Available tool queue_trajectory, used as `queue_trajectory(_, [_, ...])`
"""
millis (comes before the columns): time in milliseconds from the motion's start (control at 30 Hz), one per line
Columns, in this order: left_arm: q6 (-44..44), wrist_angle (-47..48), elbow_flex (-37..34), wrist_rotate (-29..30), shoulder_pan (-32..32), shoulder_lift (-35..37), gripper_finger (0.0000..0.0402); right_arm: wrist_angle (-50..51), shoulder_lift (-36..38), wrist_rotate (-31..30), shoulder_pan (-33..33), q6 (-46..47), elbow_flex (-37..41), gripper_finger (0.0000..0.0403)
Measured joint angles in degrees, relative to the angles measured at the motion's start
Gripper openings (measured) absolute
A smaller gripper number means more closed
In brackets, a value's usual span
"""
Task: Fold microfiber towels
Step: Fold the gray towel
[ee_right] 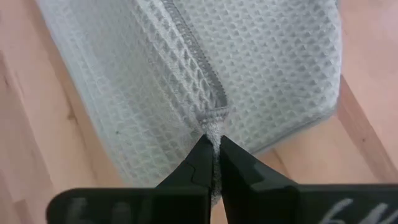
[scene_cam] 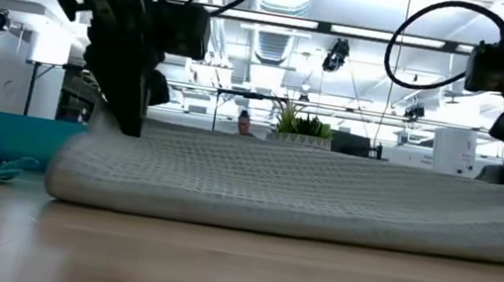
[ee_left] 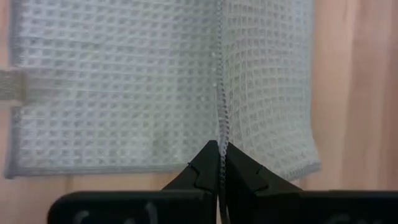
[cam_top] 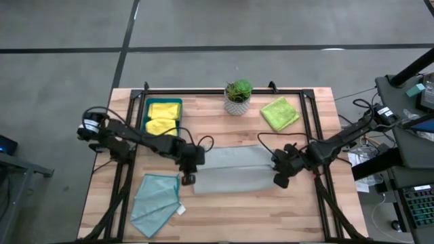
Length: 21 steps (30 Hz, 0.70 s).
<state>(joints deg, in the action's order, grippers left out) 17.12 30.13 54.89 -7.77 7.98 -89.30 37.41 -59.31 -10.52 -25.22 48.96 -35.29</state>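
The grey towel (cam_top: 230, 169) is lying folded over at the centre of the tabletop (cam_top: 224, 217), spanning the space between the two arms; the left claw (cam_top: 188, 177) is pinching the towel's left end, its fingers (ee_left: 205, 171) closed tight on a stitched hem; the right claw (cam_top: 280, 179) is pinching the right end likewise, its fingers (ee_right: 202, 162) clamped on a corner of the hem. In the low view the towel is sitting as a doubled layer, with both claws holding its ends slightly raised.

The teal towel (cam_top: 156, 196) is lying spread near the front left, apart from the left claw, with a white tag (cam_top: 181, 210) at its corner; the two yellow towels (cam_top: 163, 116) are resting in the tray (cam_top: 145, 115) at the back left; the green towel (cam_top: 280, 113) is lying folded at the back right; a plant (cam_top: 238, 96) is standing between tray and green towel.
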Motion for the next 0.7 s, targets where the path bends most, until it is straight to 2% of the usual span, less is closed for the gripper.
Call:
queue_trajectory(233, [-0.78,0.25,-0.17,0.23,0.84,-0.24,0.0000,-1.70,-0.07,3.37,0.19,-0.08,0.00,0.0008])
queue_trajectory(333, [-0.68,-0.02,-0.19,0.99,1.32,-0.24,0.0000,-2.21,-0.09,1.93,0.14,0.05,0.00,0.0008])
queue_trajectory(433, [-1.06,-0.73,-0.19,6.32,1.26,-0.24,0.0000,-1.84,-0.11,-1.50,0.45,-0.16,0.00,0.0008])
queue_trajectory(533, [-1.95,-0.76,-0.19,11.31,0.79,-0.24,0.0000,-1.42,-0.11,-2.01,1.48,-0.60,0.00,0.0008])
queue_trajectory(700, [-2.86,-1.16,-0.93,13.66,0.27,-0.26,0.0000,-0.68,-0.13,-4.09,3.02,-0.50,0.02,0.0008])
